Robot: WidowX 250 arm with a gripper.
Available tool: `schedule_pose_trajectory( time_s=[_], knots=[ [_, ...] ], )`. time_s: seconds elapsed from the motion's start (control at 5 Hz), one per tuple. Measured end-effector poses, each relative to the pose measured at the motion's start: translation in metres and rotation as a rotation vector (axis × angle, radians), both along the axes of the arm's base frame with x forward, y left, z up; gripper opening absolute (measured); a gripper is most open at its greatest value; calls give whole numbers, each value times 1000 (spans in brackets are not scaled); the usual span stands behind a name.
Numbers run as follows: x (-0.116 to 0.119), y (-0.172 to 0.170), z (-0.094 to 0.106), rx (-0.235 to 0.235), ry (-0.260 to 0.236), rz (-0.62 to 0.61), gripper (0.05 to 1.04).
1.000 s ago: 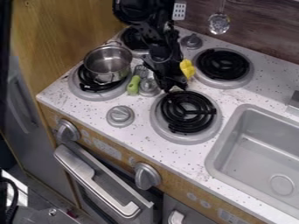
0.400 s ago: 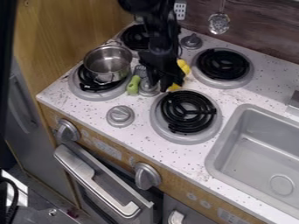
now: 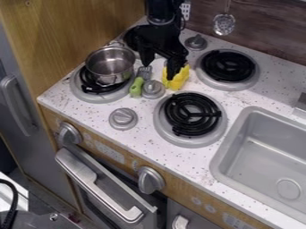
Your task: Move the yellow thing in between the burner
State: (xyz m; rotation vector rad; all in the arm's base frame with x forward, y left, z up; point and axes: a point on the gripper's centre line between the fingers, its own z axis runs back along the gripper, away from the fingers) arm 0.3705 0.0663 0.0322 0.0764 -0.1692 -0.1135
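Hand [image 3: 158, 71] spread wide over cntr [image 3: 90, 114], yellow thing [image 3: 181, 79] btwn burners [image 3: 229, 65], nr 1 fingertip [image 3: 171, 75].

I drew the black two-finger gripper [image 3: 159, 71] up and back from the coil burner nearest the sink front [image 3: 191, 114], and its fingers spread wide apart, where before they hung close together. The bright yellow thing [image 3: 177, 82] shifted toward the round silver knob [image 3: 154, 89] and came mostly out from behind the gripper. At my view's left edge, a dark strip went away, baring more grey door [image 3: 36, 120].
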Motion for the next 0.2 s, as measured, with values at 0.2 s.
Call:
schedule_pose_trajectory(
  time_s=[0.2],
  knots=[
    [-7, -3, -1, -25, 30, -13, 999]
  ],
)
